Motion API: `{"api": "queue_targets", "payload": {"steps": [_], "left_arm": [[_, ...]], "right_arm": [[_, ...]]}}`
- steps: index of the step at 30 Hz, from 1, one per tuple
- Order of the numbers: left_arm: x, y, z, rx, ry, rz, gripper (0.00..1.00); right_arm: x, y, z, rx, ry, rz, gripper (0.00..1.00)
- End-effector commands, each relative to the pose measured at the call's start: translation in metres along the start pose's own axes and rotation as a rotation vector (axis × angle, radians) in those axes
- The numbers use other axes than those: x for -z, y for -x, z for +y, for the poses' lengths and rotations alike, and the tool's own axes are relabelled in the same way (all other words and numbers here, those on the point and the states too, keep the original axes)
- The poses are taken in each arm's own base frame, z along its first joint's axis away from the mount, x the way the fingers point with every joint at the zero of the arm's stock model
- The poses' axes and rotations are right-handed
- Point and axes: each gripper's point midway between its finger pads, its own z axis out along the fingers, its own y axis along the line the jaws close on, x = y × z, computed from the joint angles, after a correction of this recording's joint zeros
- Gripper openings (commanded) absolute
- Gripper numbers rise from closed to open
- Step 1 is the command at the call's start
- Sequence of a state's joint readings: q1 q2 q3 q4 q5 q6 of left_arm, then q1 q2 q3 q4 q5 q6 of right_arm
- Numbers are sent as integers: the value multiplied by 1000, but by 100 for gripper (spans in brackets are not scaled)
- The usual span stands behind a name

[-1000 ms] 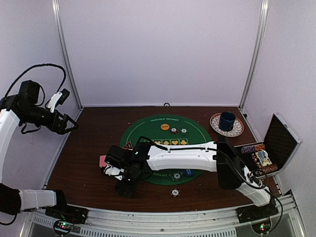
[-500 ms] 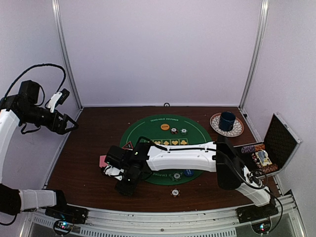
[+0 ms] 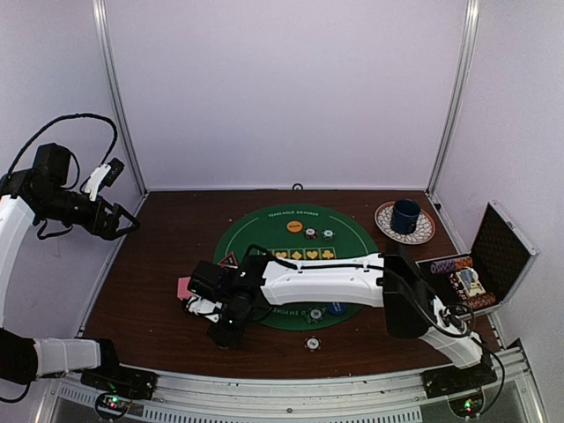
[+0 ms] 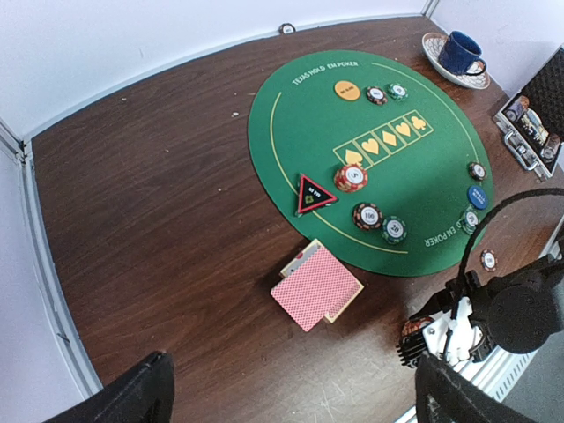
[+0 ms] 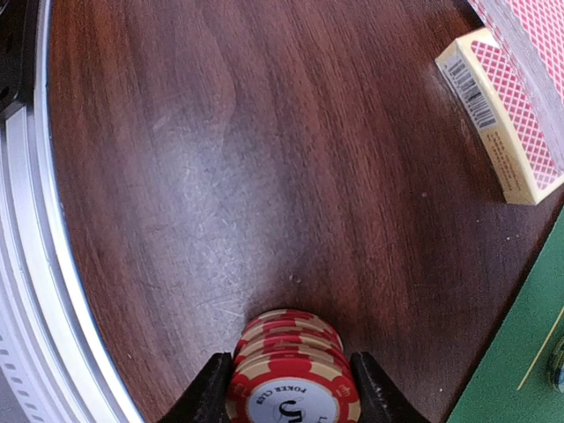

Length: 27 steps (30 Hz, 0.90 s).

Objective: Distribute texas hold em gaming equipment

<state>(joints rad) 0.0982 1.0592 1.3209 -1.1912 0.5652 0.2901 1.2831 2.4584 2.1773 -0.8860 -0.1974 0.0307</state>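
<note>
Top external view: a dark wood-grain bench point(image 3: 159, 264) sits in a booth of pale walls point(image 3: 282, 88). A left post point(image 3: 117, 97) and a right post point(image 3: 453, 97) rise from the far corners, and a metal rail point(image 3: 291, 388) runs along the near edge. A round green mat point(image 3: 256, 231) lies mid-bench. At the far right a blue mug point(image 3: 405, 214) stands on a patterned plate point(image 3: 425, 233). By the right edge a silver-edged black case point(image 3: 493, 256) lies open, lid raised.

The right arm stretches leftward over the mat's near part. The right end effector point(image 5: 293, 392) is over bare wood just off the mat's near-left rim, close to the rail. Its fingers are clamped on a short stack of orange-red chips point(image 5: 289, 352). Whether the stack rests on the wood or hangs just above it cannot be told. Just beyond it, the pink-backed cards point(image 4: 315, 286) lie on wood beside the mat's rim, with a card box point(image 5: 498, 115) showing under them.

On the mat, the triangle marker point(image 4: 315, 194) sits at the left rim, the orange button point(image 4: 347, 90) at the far side and the blue button point(image 4: 477, 196) at the near right. Striped chips lie scattered near each.

The left arm is raised by the left wall, with the left end effector point(image 3: 128, 222) well above the bench and its fingers spread apart.

Broad bare wood runs from the mat to the left wall and the far edge. Only a narrow strip separates the mat from the rail, with a single chip point(image 4: 487, 260) on it.
</note>
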Motion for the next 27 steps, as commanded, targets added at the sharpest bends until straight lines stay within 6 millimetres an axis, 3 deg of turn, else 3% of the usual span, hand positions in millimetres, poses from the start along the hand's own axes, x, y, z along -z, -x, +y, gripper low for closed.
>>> {"api": "queue_targets", "payload": {"steps": [1, 11, 17, 22, 24, 27], "left_arm": [[10, 9, -5, -20, 2, -33, 98], [10, 9, -5, -19, 0, -33, 98], [10, 9, -4, -19, 2, -33, 98], [10, 10, -4, -20, 5, -35, 98], [11, 11, -4, -20, 6, -36, 98], [10, 10, -4, -17, 5, -33, 98]], "right_arm": [[15, 17, -1, 0, 0, -51, 43], [45, 28, 1, 12, -4, -92, 41], [78, 39, -12, -10, -37, -142, 39], [113, 46, -39, -67, -67, -193, 38], [126, 45, -59, -111, -94, -209, 37], [141, 36, -106, -195, -181, -215, 35]]}}
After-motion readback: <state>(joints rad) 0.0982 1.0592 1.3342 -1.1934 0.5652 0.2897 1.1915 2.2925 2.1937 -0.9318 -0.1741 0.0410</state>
